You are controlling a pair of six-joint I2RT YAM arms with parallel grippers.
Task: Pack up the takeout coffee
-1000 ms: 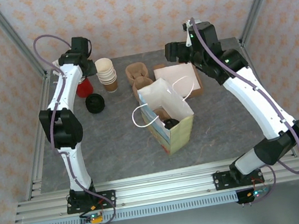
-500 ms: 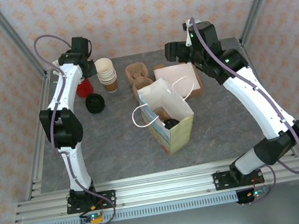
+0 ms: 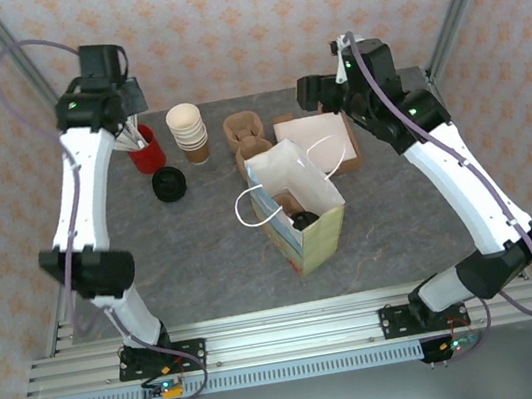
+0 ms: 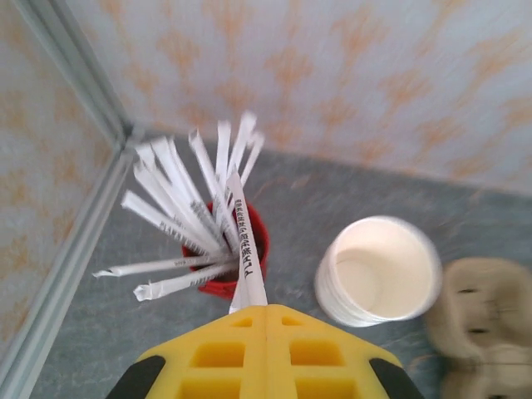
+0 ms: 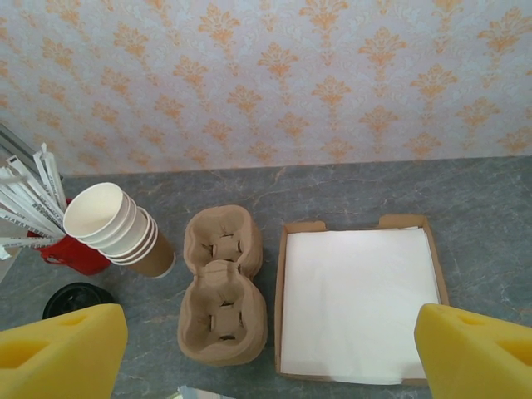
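The takeout coffee [image 3: 304, 220] stands inside the open paper bag [image 3: 302, 222] mid-table; just its black lid shows beside a brown carrier in the bag. My left gripper [image 3: 127, 108] [image 4: 266, 309] hangs above the red cup of wrapped straws [image 3: 146, 158] [image 4: 218, 281] at the back left. It is shut on one wrapped straw [image 4: 242, 245], which is already out of the cup, held in the closed yellow jaws. My right gripper [image 3: 316, 90] [image 5: 266, 357] is open at the back right, above the cardboard carriers and the napkin box, holding nothing.
A stack of lidless cream cups [image 3: 190, 130] [image 4: 378, 270] [image 5: 116, 229] stands right of the red cup. A loose black lid [image 3: 170, 184] lies in front. Brown cup carriers [image 3: 248, 139] [image 5: 223, 287] and a box of white napkins [image 3: 318, 141] [image 5: 357, 303] sit behind the bag.
The left arm has swung up and to the left, lifting its gripper away from the red cup's rim. The right arm has barely shifted.
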